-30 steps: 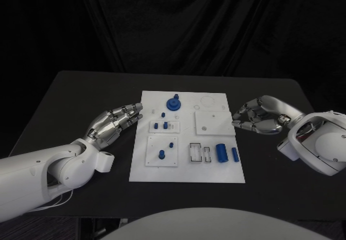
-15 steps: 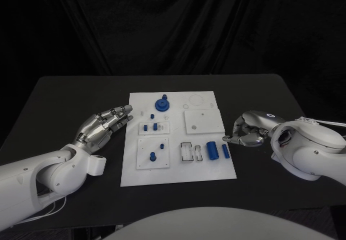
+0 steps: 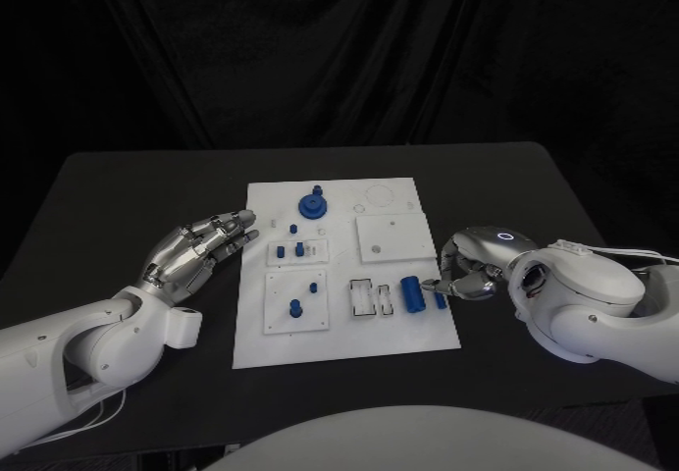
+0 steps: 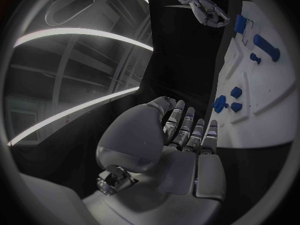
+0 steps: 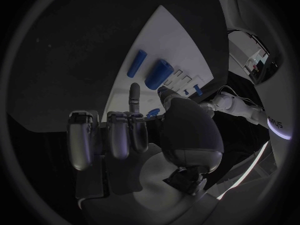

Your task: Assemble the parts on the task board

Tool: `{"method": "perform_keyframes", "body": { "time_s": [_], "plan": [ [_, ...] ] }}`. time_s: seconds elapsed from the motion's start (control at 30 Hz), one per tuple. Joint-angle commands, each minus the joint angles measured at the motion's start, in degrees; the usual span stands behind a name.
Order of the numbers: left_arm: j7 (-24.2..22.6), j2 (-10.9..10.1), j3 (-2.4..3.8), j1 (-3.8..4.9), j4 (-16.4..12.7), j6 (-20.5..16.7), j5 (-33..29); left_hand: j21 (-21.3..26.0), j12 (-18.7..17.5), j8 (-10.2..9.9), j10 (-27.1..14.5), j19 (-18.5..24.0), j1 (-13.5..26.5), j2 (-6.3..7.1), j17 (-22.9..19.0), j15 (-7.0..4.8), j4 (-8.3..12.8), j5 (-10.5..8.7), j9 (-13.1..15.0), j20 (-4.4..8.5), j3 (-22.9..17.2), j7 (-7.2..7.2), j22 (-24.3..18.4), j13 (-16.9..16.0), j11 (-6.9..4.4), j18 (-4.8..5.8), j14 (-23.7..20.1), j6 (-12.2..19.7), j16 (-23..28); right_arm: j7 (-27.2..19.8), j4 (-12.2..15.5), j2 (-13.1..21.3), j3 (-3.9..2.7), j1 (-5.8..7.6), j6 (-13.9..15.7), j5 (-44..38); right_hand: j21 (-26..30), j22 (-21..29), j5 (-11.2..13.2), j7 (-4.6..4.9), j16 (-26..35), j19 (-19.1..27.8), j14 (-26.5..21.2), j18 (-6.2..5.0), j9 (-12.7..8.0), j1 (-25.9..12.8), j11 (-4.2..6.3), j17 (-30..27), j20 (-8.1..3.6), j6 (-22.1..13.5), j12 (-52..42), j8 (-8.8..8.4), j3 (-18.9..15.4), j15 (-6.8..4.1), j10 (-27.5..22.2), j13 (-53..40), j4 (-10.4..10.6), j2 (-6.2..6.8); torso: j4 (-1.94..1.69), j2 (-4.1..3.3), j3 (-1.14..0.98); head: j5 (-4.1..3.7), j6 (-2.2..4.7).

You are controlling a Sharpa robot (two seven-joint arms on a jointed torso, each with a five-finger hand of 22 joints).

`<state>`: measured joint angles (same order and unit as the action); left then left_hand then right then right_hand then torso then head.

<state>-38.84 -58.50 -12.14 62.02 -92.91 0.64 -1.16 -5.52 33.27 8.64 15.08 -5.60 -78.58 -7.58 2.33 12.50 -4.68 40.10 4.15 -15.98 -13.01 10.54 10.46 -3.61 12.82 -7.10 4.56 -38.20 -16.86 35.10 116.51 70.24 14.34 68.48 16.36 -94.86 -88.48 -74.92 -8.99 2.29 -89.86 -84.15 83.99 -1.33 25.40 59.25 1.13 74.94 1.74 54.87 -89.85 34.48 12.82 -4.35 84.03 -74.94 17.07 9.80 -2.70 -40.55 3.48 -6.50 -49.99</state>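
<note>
the right hand is seen at the right edge of the white board, beside two blue cylinders, fingers curled, nothing grasped. the left hand is kept flat, released, left of the board.

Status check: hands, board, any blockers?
Left hand open, beside task board. Right hand empty, fingers curled, at the two blue cylinders. Nothing in the way.
</note>
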Motion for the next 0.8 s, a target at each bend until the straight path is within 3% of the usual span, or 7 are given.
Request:
{"method": "perform_keyframes", "body": {
  "time_s": [0.03, 0.2, 0.37, 0.47, 0.6, 0.8],
  "plan": [
    [-9.26, 0.11, 0.04, 0.08, 0.01, 2.41, -0.36, -0.59, 0.03, 0.38, 0.49, -0.75, -0.83, 0.04, 0.08, 0.11, -0.02, 0.24, 0.07, -0.26, -0.52, 1.62, 0.42, -0.03, 0.14, -0.55, 0.72, -0.39, -0.63, 1.73, 0.29, -0.5, -0.01, -0.28, -0.77, -3.24, -0.35, -14.66, 0.68, -0.14, -0.14, -5.3, 6.01, 1.01, 0.39, 0.16, 0.48, 15.06, -0.33, -0.44, -0.15, -0.04, -0.12, -0.52, 5.97, -15.06, -0.01, 0.46, -0.06, -0.11, -0.03, 0.1, -0.01],
    [-8.87, 0.07, 0.04, 0.08, 0.05, 2.65, -0.36, -2.33, -0.5, 0.64, 0.63, -2.82, -0.99, 0.44, 0.23, 0.51, -0.43, 0.22, -0.02, -0.69, -1.35, 1.65, 2.45, 0.0, 0.18, -0.56, 1.94, -0.22, -1.98, 1.79, 0.09, -1.77, -0.02, -0.53, -0.96, -3.48, -0.61, -14.74, 3.3, -0.26, -0.14, -5.4, 6.01, 1.07, 1.79, -1.68, 0.58, 15.06, -0.35, -0.29, -0.15, 0.41, -0.74, -0.58, 5.97, -15.06, 0.04, 0.68, 0.06, -0.1, -0.08, 0.26, -0.01],
    [-8.68, 0.08, 0.04, 0.08, 0.04, 2.81, -0.36, -2.67, -0.74, 0.66, 0.53, -3.21, -1.02, 0.53, 0.25, 0.58, -0.5, 0.22, -0.04, -0.72, -1.5, 1.6, 2.81, 0.01, 0.13, -0.51, 2.14, -0.12, -2.17, 2.06, -0.18, -2.75, -0.02, -0.79, -2.01, -3.54, -0.82, -14.82, 5.49, -0.32, -0.14, -5.49, 6.01, 1.13, 2.82, -3.28, 0.64, 15.06, -0.39, -0.4, -0.15, 0.62, -1.01, -0.64, 5.97, -15.06, 0.06, 0.9, -0.24, -0.19, -0.03, 0.04, -0.01],
    [-8.57, 0.14, 0.04, 0.07, 0.14, 2.94, -0.36, -2.75, -0.8, 0.67, 0.5, -3.31, -1.03, 0.56, 0.26, 0.61, -0.52, 0.21, -0.05, -0.73, -1.55, 1.58, 2.89, 0.02, 0.13, -0.48, 2.23, -0.09, -2.26, 2.38, -0.41, -3.32, -0.03, -1.02, -2.75, -3.56, -1.52, -15.08, 5.94, -0.42, -0.14, -5.85, 6.01, 1.33, 3.43, -4.26, 0.73, 15.06, -0.45, -0.3, -0.15, 0.82, -1.24, -0.71, 5.97, -15.06, 0.07, 1.14, -0.31, -0.3, -0.07, 0.24, -0.01],
    [-8.53, 0.2, 0.04, 0.06, 0.25, 2.95, -0.36, -3.01, -1.73, 0.48, -0.14, -3.57, -1.13, 0.7, 0.24, 0.78, -0.57, 0.2, -0.17, -0.74, -1.84, 1.48, 3.09, 0.1, 0.02, -0.3, 2.4, 0.78, -2.27, 3.01, -1.22, -4.22, -0.03, -1.37, -3.98, -3.57, -1.52, -15.08, 6.02, -0.49, -0.14, -5.85, 6.01, 1.33, 3.91, -5.11, 0.8, 15.06, -0.53, -0.3, -0.15, 0.92, -1.44, -0.79, 5.97, -15.06, 0.08, 1.32, -0.1, -0.42, 0.0, 0.67, -0.01],
    [-8.41, 0.22, 0.04, 0.05, 0.48, 2.89, -0.36, -3.2, -3.06, 0.19, -1.37, -3.67, -1.23, 0.98, 0.22, 0.94, -0.64, 0.1, -0.3, -0.7, -2.16, 1.09, 3.21, 0.2, -0.59, -0.05, 2.44, 2.08, -2.1, 3.2, -2.68, -5.91, -0.03, -2.09, -3.66, -3.57, -1.52, -15.08, 6.08, -0.49, -0.14, -5.85, 6.01, 1.33, 4.56, -7.09, 0.84, 15.06, -0.61, -0.61, -0.15, 0.86, -2.19, -0.84, 5.97, -15.06, 0.1, 2.05, -0.33, -0.35, -0.06, 0.3, -0.01]
  ]
}}
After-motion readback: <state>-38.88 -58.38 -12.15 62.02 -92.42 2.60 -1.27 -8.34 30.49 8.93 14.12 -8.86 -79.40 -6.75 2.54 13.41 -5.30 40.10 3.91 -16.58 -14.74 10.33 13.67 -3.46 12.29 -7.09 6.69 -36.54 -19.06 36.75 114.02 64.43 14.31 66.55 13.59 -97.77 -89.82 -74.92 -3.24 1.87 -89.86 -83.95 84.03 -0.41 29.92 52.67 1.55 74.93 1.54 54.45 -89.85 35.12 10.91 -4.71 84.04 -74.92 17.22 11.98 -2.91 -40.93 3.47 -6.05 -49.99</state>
